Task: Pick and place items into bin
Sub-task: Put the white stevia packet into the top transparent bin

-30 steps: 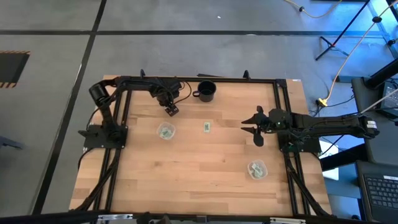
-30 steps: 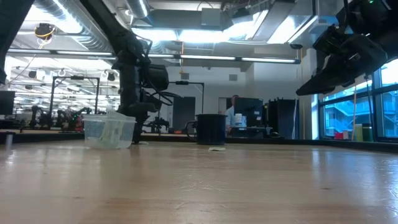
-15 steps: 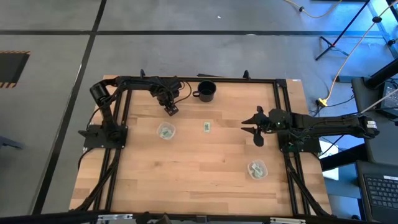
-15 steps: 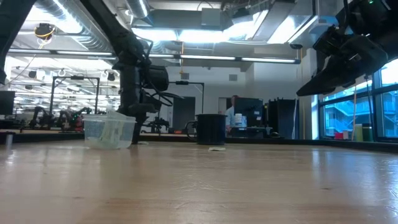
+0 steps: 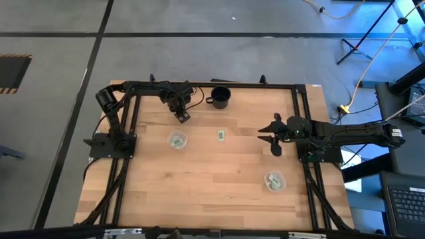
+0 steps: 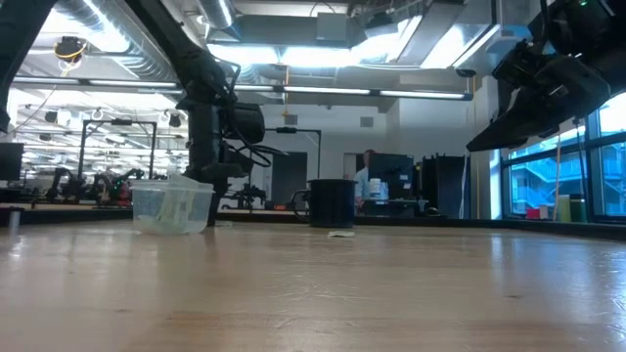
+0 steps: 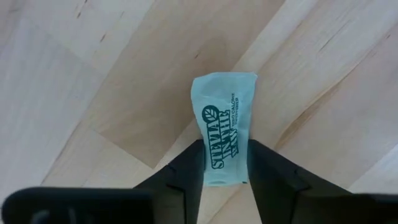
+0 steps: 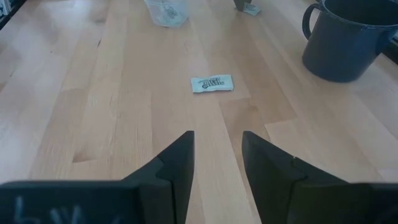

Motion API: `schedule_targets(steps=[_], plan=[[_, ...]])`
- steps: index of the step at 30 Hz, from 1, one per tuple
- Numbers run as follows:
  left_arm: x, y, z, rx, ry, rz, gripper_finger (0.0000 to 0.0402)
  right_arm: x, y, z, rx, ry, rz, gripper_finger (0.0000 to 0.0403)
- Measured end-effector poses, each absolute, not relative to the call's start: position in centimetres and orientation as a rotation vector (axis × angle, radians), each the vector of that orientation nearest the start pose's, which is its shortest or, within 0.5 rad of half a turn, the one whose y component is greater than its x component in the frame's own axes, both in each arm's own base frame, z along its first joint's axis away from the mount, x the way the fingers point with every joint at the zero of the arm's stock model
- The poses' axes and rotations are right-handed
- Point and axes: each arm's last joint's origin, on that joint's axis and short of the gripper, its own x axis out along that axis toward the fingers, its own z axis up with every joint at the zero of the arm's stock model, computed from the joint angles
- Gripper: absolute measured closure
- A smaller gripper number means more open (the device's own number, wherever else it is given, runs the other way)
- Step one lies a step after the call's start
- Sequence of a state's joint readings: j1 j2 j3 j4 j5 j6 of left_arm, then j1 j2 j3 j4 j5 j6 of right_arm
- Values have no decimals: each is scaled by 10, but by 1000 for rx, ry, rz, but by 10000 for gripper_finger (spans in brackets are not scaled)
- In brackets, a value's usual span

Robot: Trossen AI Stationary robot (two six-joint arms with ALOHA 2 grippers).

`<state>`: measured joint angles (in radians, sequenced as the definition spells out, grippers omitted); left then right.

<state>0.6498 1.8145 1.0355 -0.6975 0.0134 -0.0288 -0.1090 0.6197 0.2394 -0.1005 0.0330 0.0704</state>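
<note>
A pale green-and-white packet lies flat on the wooden table near its far left. My left gripper points straight down over it, closing on its near end; the high view shows this gripper left of the black mug. A second packet lies flat mid-table. A clear bin holding packets stands just near-side of my left gripper. My right gripper hangs open above the table's right side, holding nothing. My left gripper has the packet's two long edges between its two fingers, close to one short end. The fingers come from above, pointing down, and stand across the packet's width. The packet lies flat on the table, its printed face up.
A second clear bin with packets stands near the table's right front. The black frame rail runs along the far edge behind the mug. Bare wood spreads across the middle and near side. A person shows far off in the room.
</note>
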Motion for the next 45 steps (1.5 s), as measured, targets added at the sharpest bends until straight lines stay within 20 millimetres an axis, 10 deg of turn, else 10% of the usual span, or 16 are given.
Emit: schedule_targets(steps=[17,30,45], plan=[[242,183,142,-506,1420,505,335,140,-16,177,87,475,-156,265],[230,171,204,-484,1196,511,362,140,-16,177,86,475,-156,265],[220,97,268,-573,1028,193,361,140,-16,177,90,474,-157,265]])
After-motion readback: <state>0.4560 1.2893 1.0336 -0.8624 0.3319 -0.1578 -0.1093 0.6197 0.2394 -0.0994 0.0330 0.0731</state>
